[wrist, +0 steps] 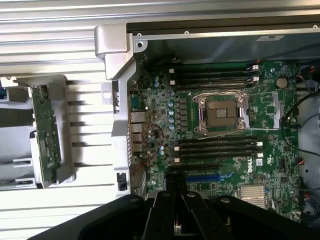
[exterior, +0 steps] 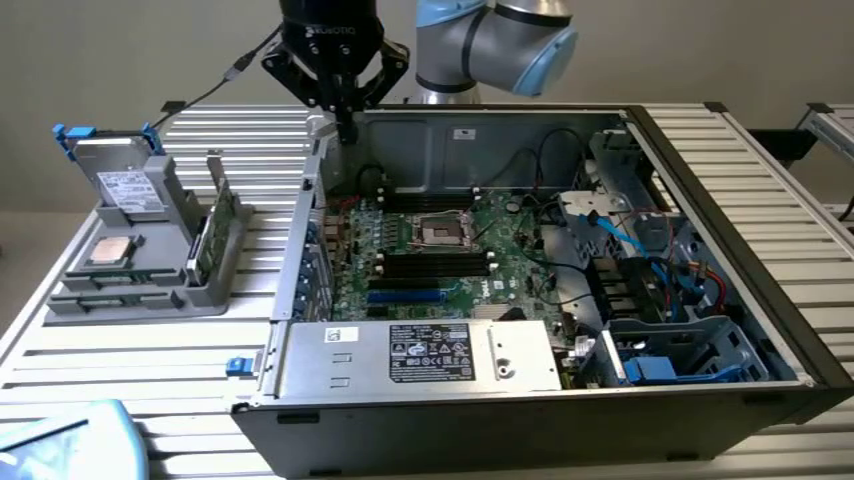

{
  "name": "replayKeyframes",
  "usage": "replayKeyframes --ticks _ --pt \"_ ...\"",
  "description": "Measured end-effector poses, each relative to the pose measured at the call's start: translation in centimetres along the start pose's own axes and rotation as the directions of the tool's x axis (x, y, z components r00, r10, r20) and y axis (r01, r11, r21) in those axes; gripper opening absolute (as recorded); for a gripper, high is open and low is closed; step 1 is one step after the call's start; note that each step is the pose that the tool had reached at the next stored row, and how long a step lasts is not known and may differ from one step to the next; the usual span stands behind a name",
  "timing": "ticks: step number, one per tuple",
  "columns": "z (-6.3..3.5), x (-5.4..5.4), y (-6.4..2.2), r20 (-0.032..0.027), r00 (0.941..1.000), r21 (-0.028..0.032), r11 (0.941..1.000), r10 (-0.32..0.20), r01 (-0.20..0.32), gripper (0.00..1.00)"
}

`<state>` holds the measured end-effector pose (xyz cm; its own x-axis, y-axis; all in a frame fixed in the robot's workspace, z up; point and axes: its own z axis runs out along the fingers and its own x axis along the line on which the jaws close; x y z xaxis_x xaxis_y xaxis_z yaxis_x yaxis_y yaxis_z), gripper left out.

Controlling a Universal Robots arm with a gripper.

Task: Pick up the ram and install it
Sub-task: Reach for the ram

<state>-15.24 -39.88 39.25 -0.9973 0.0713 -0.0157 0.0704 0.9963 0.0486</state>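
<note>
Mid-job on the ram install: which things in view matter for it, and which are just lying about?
For the job:
ram, upright in the grey holder
memory slots on the motherboard
gripper, shut, holding nothing, above the case edge

Lying about:
hard drive
processor chip
power supply

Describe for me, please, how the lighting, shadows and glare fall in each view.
Exterior view: soft, even light; the gripper hangs dark against the pale wall, and the case interior is dimmer than the table. Wrist view: the case's metal corner glares bright, and the holder with the ram casts short dark shadows on the table.
</note>
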Motion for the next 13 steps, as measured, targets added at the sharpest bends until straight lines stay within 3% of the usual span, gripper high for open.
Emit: replayKeyframes --ticks 13 --pt "0.11 5.9 -0.42 -0.0009 1.0000 -0.0002 1.0000 0.000 0.000 0.10"
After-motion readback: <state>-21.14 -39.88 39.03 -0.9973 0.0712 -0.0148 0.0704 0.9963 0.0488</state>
